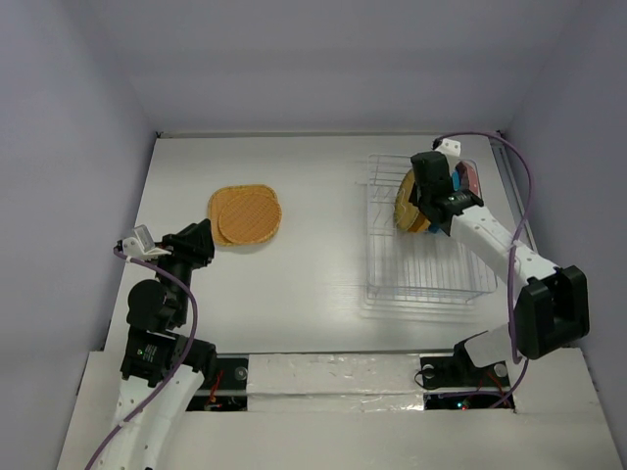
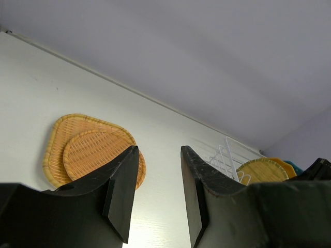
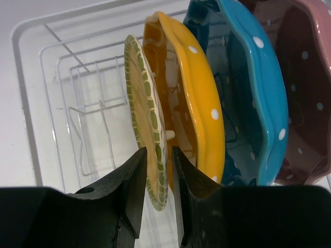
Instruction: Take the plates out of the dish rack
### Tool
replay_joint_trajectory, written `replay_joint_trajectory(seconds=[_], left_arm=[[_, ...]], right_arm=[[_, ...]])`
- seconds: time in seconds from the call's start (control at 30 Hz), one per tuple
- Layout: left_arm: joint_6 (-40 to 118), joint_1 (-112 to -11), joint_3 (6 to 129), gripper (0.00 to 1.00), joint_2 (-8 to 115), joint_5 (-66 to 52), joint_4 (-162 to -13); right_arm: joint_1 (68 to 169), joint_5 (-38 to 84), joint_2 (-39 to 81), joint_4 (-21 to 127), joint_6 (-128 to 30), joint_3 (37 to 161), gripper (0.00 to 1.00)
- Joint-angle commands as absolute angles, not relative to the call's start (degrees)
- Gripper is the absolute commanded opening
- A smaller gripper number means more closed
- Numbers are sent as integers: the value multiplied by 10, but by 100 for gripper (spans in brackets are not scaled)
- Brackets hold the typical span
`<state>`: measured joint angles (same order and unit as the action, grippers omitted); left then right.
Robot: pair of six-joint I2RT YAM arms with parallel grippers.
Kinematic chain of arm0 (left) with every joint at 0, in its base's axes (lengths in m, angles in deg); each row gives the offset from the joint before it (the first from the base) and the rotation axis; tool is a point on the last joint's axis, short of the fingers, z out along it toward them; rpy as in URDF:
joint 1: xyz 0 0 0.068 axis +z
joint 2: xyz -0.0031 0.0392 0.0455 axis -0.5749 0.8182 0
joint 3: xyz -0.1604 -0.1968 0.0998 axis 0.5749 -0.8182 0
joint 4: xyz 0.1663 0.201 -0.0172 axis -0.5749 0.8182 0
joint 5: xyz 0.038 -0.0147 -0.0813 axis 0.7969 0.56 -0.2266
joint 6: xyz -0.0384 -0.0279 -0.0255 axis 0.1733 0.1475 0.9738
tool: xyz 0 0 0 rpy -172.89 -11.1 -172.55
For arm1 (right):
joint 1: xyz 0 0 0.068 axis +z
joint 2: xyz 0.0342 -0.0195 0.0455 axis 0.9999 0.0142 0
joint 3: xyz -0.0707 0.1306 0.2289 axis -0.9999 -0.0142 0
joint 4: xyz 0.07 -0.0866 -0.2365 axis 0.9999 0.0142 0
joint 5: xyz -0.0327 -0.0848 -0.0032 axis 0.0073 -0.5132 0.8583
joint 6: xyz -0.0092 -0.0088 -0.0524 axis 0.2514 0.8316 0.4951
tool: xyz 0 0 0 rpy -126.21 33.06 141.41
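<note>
Woven orange is what's out so far: two plates sit on the desk [image 1: 323, 264], a rounded square plate [image 2: 58, 137] with a smaller orange round plate [image 2: 95, 155] stacked on top. They lie just ahead of the left tool [image 2: 159, 150] and a bit toward the middle of the desk. That tool has its fingers apart with nothing between them, hanging above the desk and touching neither plate.

The rest is over at the right tool [image 3: 158, 150], which is reaching into the dish rack [image 1: 416, 279]. Its two fingers straddle the rim of the yellowish woven plate [image 3: 142, 103], the one with the green-flecked edge, and from the wrist view they look pinched onto it, one on each face. That plate stands on edge in its slot, not lifted as far as I can tell.

Right behind it, on the far side of the tool's right-hand finger, stand three more: the yellow dotted plate [image 3: 201, 103] right next to it, then the blue plate [image 3: 253, 93], then the pink plate [image 3: 305, 77] furthest out. All are upright and packed close.

So my read: two done, four to go, roughly a third through. The slots on the tool's other side look empty.
</note>
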<state>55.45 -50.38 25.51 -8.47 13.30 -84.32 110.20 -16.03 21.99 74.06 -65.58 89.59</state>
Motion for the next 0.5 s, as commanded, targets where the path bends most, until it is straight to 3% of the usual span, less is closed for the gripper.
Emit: replay_joint_trajectory(seconds=[0.0,0.33,0.47], left_arm=[[553,-501,257,35,-78,131,-873],[553,-501,257,35,-74,131,-874],[554,-501,256,35,-73,131,-876]], right_arm=[[1099,-182,228,745,-662,890,32],[1099,-193,276,720,-641,903,28],[1099,-215,265,716,-619,917,10]])
